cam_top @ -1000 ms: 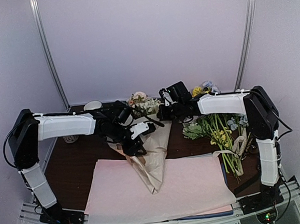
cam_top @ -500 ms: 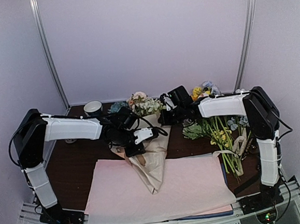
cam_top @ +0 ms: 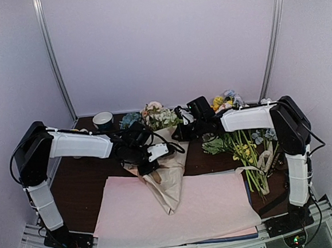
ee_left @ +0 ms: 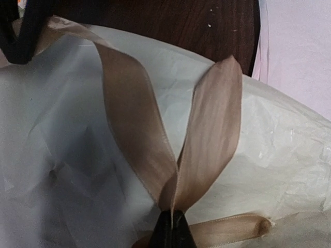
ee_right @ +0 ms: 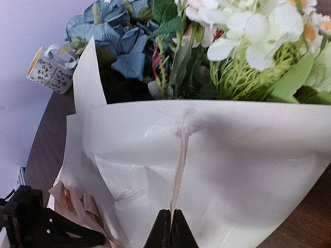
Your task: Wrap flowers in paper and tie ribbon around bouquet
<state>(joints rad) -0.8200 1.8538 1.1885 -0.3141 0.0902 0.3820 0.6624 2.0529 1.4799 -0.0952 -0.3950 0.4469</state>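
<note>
The bouquet [cam_top: 167, 172] is a cone of beige paper [ee_right: 248, 155] lying on the table, tip toward me. The flowers [ee_right: 248, 36], white, green and dusty blue, stick out of its wide far end. My left gripper [ee_left: 173, 230] is shut on the tan ribbon [ee_left: 207, 139], pinching two strands that fan upward over the paper [ee_left: 289, 155]. From above, the left gripper [cam_top: 149, 163] sits on the cone's left side. My right gripper [ee_right: 170, 230] is shut on a thin strand of ribbon [ee_right: 178, 155] seen edge-on, running up to the paper's rim. The right gripper [cam_top: 178, 132] is at the cone's upper right.
Pale pink sheets [cam_top: 207, 210] cover the near table under the cone's tip. A loose bunch with yellow blooms [cam_top: 243, 144] lies at the right, under the right arm. A patterned cup [cam_top: 103, 120] stands at the back left. The left gripper's dark body [ee_right: 36, 222] shows low left in the right wrist view.
My left gripper has gone from open to shut on the ribbon, and the left arm has settled a little lower on the cone. The right gripper stays shut and moves a little toward me and down.
</note>
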